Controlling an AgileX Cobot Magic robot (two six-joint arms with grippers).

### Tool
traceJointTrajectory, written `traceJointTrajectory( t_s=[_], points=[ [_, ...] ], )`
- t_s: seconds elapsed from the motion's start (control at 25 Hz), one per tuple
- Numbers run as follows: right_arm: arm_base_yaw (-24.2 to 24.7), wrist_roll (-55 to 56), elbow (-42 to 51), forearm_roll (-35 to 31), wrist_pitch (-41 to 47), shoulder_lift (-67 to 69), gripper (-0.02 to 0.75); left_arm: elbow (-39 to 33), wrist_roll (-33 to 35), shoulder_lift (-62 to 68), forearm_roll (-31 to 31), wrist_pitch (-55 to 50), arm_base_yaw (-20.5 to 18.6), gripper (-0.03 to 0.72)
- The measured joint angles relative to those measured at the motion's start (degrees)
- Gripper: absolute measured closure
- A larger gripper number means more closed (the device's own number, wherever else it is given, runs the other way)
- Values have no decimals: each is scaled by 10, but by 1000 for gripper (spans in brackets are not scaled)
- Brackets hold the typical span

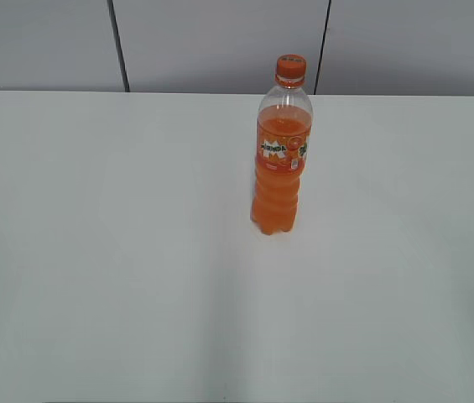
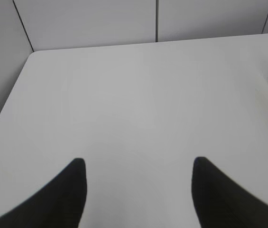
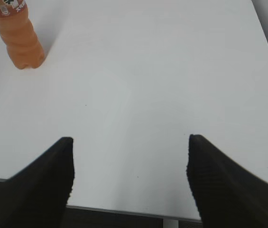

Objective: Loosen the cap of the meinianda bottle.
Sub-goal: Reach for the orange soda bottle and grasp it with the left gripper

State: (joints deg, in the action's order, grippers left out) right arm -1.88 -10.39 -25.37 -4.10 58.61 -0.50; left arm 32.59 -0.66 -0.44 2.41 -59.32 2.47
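The cap (image 1: 290, 66) is on top of the meinianda bottle (image 1: 281, 151), which stands upright toward the back of the white table (image 1: 94, 252), a bit right of center, long axis vertical.

Fingers first: the right gripper (image 3: 130, 156) has its jaws spread wide with nothing between them, just bare tabletop near the front edge. The left gripper (image 2: 138, 175) is only part open, holding nothing, hovering over empty table.

From the right fingers the bottle's lower body (image 3: 21, 40) sits up and off to the left, well apart. The left wrist view only catches a faint orange blur at its right edge, so I'd guess the right arm is nearer, but it's not a sure thing. Neither arm shows in the exterior view. Nothing's touching the bottle yet, so loosening hasn't started.
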Motion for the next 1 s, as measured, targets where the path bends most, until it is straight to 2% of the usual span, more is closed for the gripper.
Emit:
traceJointTrajectory(
  t_s=[1.0],
  points=[
    [0, 0, 0, 0, 0, 0, 182, 0, 0, 0, 0, 0, 0, 252]
  ],
)
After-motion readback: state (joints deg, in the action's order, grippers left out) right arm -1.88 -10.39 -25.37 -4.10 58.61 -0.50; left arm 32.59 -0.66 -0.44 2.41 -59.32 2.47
